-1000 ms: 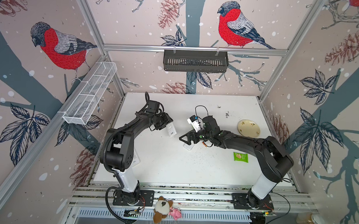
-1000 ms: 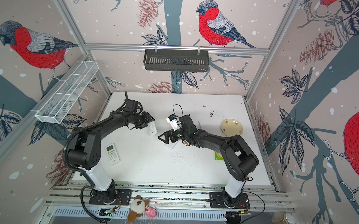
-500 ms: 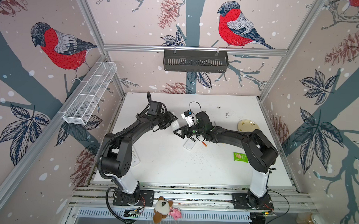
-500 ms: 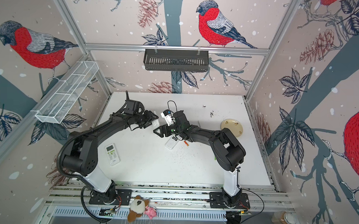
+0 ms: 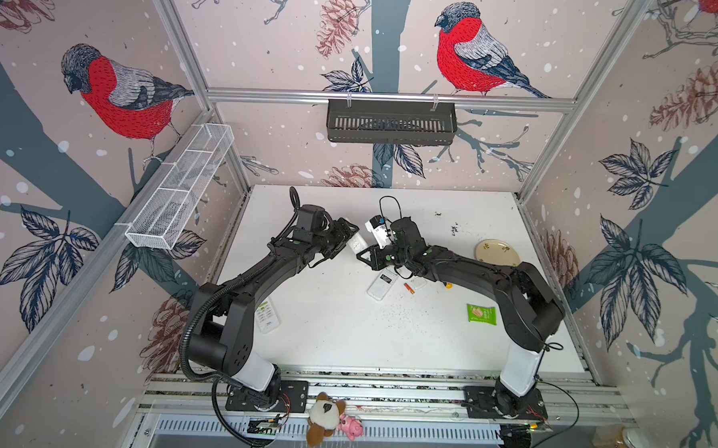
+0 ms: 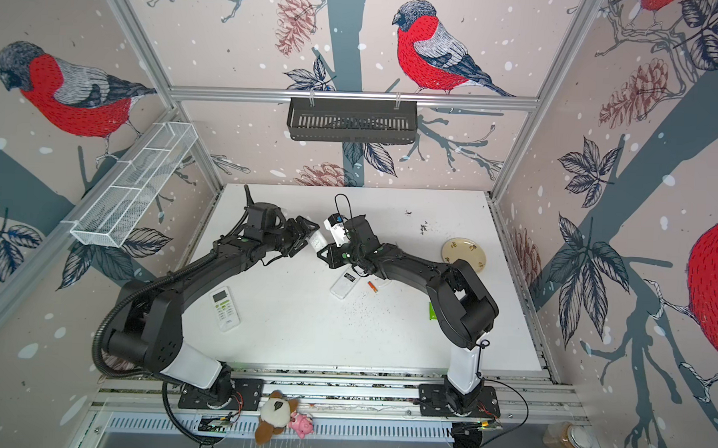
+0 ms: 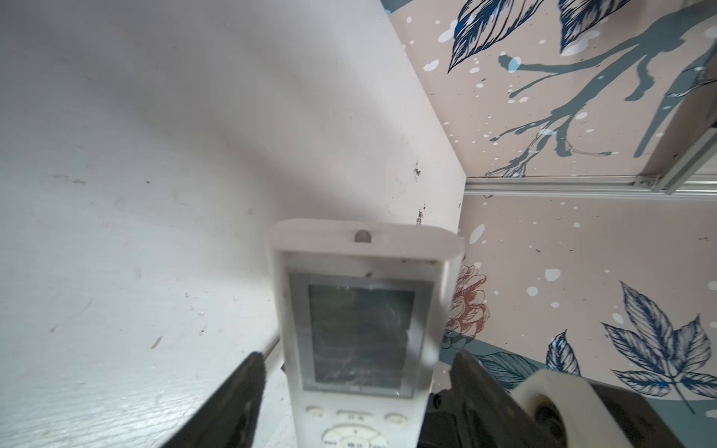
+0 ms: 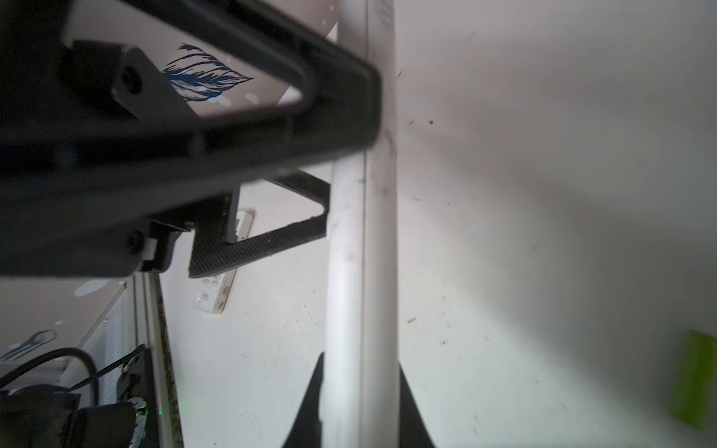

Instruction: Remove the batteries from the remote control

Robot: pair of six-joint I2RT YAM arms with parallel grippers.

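A white remote control (image 5: pixel 357 245) (image 6: pixel 317 243) hangs above the table's middle between both grippers. In the left wrist view its screen and buttons (image 7: pixel 361 329) face me, and my left gripper (image 7: pixel 357 388) stands open with a gap at each side of it. In the right wrist view my right gripper (image 8: pixel 361 372) is shut on the remote's long narrow edge (image 8: pixel 362 252). In both top views an orange-red battery (image 5: pixel 408 287) (image 6: pixel 372 286) lies on the table beside a second white remote (image 5: pixel 381 285) (image 6: pixel 344 284). Other batteries are hidden.
A third remote with green buttons (image 5: pixel 268 314) (image 6: pixel 225 308) lies at the front left. A green packet (image 5: pixel 481 314) (image 8: pixel 694 384) and a cream plate (image 5: pixel 498 252) (image 6: pixel 464 254) sit on the right. A small yellow object (image 5: pixel 449 285) lies by the right arm.
My right gripper has moved left to the remote held by the left gripper and shut on it. The left gripper has opened around the remote.
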